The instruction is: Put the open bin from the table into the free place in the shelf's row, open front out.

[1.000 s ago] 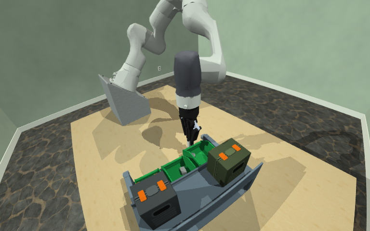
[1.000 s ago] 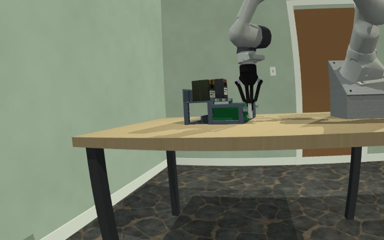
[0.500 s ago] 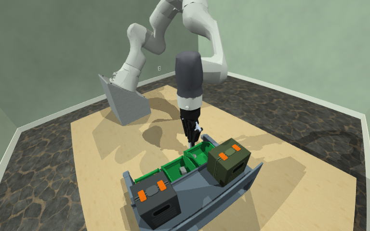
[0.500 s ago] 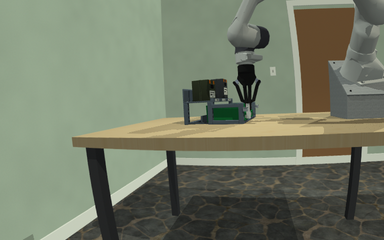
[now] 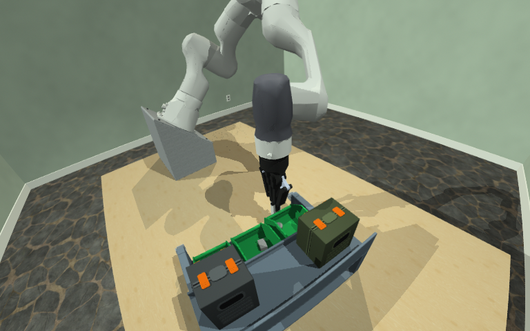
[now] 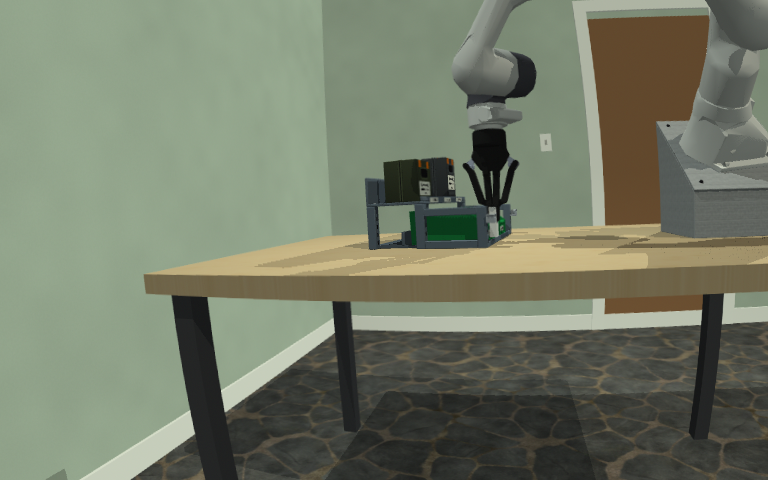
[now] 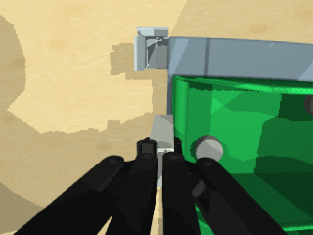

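The green bin [image 5: 288,225] [image 6: 451,228] [image 7: 235,124] is in the row's end place on the shelf [image 5: 277,273] [image 6: 453,244] [image 7: 249,58], beside the shelf's end wall. It looks level in the exterior view, its front close to the shelf's front edge. A round grey part shows inside it in the wrist view; its rear end is largely hidden. My gripper [image 5: 275,207] [image 6: 494,219] [image 7: 163,128] is closed on a pale grey piece. It points down, the pale piece in its fingers right at the bin's front, apparently touching. The middle bin [image 5: 250,246] and far bin [image 5: 211,252] stand in the row.
An olive case [image 5: 328,229] [image 6: 403,181] and a dark grey case [image 5: 222,285] [image 6: 441,178] stand on the upper board over the bins' rear. A small grey bracket [image 6: 513,212] [image 7: 152,51] juts out from the shelf's front corner near my fingers.
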Action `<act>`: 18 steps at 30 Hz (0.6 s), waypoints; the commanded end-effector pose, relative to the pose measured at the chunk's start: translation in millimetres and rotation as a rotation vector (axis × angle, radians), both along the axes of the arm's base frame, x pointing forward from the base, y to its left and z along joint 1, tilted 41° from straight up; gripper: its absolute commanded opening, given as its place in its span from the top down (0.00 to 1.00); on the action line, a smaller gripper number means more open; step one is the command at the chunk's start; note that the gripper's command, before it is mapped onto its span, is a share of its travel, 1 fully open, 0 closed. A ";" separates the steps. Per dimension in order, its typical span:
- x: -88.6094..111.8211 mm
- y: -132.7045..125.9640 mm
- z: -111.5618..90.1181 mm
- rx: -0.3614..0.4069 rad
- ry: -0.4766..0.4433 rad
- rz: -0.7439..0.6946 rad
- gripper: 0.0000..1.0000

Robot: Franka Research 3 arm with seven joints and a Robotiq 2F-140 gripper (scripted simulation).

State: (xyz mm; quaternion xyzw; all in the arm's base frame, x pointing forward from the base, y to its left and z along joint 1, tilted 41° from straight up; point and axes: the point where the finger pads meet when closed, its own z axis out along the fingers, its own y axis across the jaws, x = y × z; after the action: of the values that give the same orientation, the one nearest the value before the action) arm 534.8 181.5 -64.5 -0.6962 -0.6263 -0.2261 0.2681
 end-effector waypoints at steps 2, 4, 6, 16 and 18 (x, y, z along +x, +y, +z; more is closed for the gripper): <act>0.9 1.0 -0.5 0.001 0.010 -0.004 1.00; 1.6 1.0 -0.6 0.001 0.010 -0.004 1.00; 2.2 0.9 -0.7 0.001 0.010 -0.004 1.00; 4.1 0.8 -0.9 0.001 0.010 -0.004 1.00; 4.5 0.8 -0.9 0.001 0.010 -0.004 1.00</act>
State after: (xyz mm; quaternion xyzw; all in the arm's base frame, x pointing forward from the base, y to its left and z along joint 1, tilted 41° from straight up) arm 539.4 181.3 -65.0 -0.6967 -0.6257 -0.2258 0.2686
